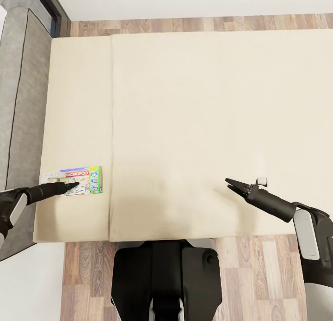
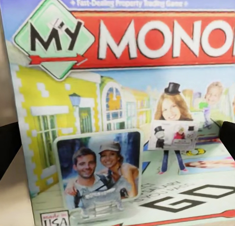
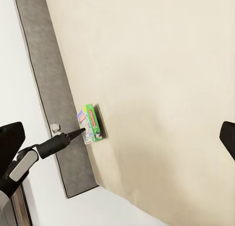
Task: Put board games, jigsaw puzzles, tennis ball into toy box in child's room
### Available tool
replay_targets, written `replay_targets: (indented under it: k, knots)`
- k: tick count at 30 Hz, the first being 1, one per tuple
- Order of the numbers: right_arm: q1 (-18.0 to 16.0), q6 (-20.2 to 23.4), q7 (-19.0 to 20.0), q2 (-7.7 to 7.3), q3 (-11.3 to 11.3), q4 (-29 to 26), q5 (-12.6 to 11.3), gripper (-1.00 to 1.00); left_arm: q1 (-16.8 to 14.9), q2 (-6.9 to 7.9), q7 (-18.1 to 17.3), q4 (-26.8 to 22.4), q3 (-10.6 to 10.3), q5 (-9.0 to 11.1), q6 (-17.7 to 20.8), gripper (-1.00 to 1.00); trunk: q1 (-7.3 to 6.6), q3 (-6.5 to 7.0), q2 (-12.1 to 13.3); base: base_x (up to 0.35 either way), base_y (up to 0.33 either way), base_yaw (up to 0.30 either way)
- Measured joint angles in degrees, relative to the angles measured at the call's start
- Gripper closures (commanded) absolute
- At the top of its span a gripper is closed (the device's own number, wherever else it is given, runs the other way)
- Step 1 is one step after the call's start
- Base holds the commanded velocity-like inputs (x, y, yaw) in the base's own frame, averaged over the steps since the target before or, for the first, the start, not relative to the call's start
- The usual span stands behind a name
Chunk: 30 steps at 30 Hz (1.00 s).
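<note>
The Monopoly board game (image 1: 74, 181) lies flat on the bed (image 1: 194, 126), directly under the tips of the left hand (image 1: 73, 186), near the mattress's front edge and the grey side frame (image 1: 23, 103). Its lid shows a red banner, a green band on the side toward the right hand and cartoon houses. The left hand is not clenched. Bare mattress spreads wide between the box and the right hand (image 1: 231, 184), which hovers released, fingers apart.

L arm reaching in from left side, left gripper (image 1: 69, 187) low, fingers wide apart, R arm bent at elbow, right gripper (image 1: 230, 183) slightly parted, holding nothing
</note>
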Motion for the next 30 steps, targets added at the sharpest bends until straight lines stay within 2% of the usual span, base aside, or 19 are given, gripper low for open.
replay_targets:
  k: [16,23,30]
  knots:
    - [-0.08,0.00,0.00,-0.02,-0.03,0.29,-0.01,-1.00,-0.01,-0.02,0.01,0.01,-0.03,-0.04,-0.04,-1.00,0.00,0.00,0.00,0.000,-0.011,0.000]
    - [-0.08,0.00,-0.04,-0.01,-0.01,0.28,0.00,-1.00,-0.07,0.00,0.19,-0.37,0.06,-0.06,-0.16,-1.00,-0.02,0.00,-0.02,0.000,-0.160,0.000]
    - [-0.08,0.00,-0.09,0.02,0.02,0.27,0.00,-1.00,-0.06,0.73,0.17,-0.41,-0.03,-0.06,-0.12,-1.00,-0.01,0.00,-0.02,0.000,-0.203,0.000]
